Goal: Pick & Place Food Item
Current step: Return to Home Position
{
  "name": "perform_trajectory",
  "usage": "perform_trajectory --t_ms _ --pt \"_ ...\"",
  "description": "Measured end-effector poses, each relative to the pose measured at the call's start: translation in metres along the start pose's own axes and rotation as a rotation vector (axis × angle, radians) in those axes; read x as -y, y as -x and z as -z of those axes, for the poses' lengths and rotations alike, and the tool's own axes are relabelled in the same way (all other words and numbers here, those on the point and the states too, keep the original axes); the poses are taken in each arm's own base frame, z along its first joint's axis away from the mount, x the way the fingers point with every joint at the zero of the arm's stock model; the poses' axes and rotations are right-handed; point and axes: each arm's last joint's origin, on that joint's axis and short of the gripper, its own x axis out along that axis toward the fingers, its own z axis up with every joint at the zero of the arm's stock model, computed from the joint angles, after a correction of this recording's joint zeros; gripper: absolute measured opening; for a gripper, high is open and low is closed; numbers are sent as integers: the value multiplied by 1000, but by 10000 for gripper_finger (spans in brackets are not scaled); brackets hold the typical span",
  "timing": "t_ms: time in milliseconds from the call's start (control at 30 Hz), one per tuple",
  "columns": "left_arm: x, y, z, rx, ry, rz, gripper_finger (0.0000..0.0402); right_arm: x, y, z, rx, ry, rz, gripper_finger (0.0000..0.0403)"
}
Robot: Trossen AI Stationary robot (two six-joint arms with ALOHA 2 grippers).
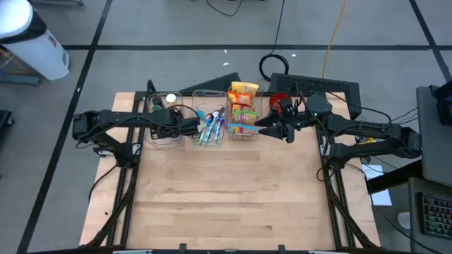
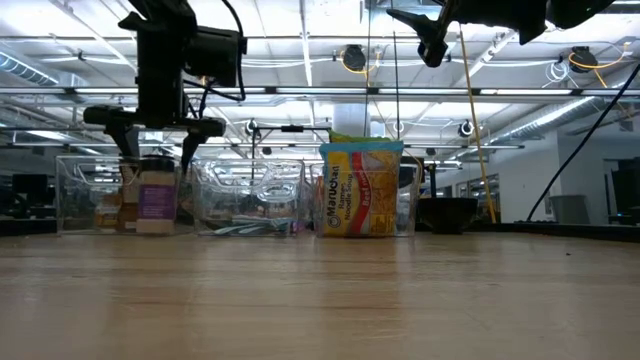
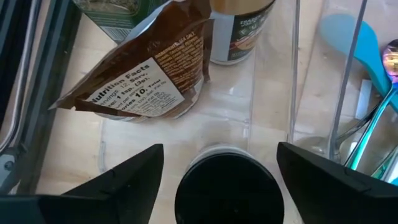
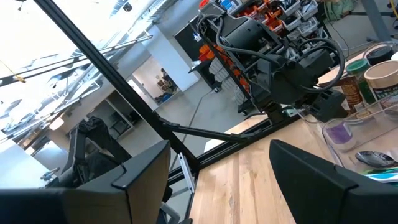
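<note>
A pale wooden table (image 1: pixel 226 190) stands in a wide workshop hall with strip lights, and three clear bins line its far edge at 12 o'clock from the table's middle. The left gripper (image 2: pixel 157 148) hangs over the left transparent bin (image 2: pixel 80 165), at about 11 o'clock on the table, with its fingers spread wide and pinching nothing. The purple spice bottle (image 2: pixel 155 205) stands upright on the bin floor straight beneath it, its dark cap centred between the two fingers but lower than them and apart from both. That reads as a coming grasp: the bottle rests on its own base beside a brown pouch (image 3: pixel 149 74), so the fingers likely are wide only to clear the cap before they close on it. The middle bin (image 2: pixel 215 180) holds the blue spoon (image 3: pixel 348 37) among other cutlery, and the right bin (image 2: pixel 408 205) holds the noodle pack (image 2: pixel 362 190) on end, leaning on the walls. The right gripper (image 4: pixel 219 149) is raised well above the table at about 1 o'clock, just off the right bin's 3 o'clock side, its fingers also parted and empty. With everything binned, only the right arm appears idle, the left one being about to grasp the bottle by its cap.
</note>
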Motion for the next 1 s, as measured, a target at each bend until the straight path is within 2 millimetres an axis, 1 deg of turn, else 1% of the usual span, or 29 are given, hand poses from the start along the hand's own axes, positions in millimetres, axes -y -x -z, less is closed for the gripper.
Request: perform_trajectory --t_ms 167,300,467,600,700,767,867,933,1000 --pt "2 3 -2 0 -5 12 307 0 0 0 0 2 0 265" --pt "3 12 -8 2 -46 44 294 0 0 0 0 3 0 265" --pt "-1 32 -22 41 -77 78 276 0 0 0 1 3 1 265" --pt "-13 53 -34 70 -84 67 262 0 0 0 2 8 3 265" --pt "-21 66 -39 84 -124 99 249 0 0 0 2 28 3 265" --pt "-25 73 -42 95 -169 149 238 0 0 0 2 29 3 265" --pt "-30 87 -46 93 -254 295 212 0 0 0 2 33 3 265" --pt "-30 100 -48 116 -326 444 189 0 0 0 3 33 3 265" --pt "-30 115 -50 177 -402 605 164 0 0 0 3 33 3 265"
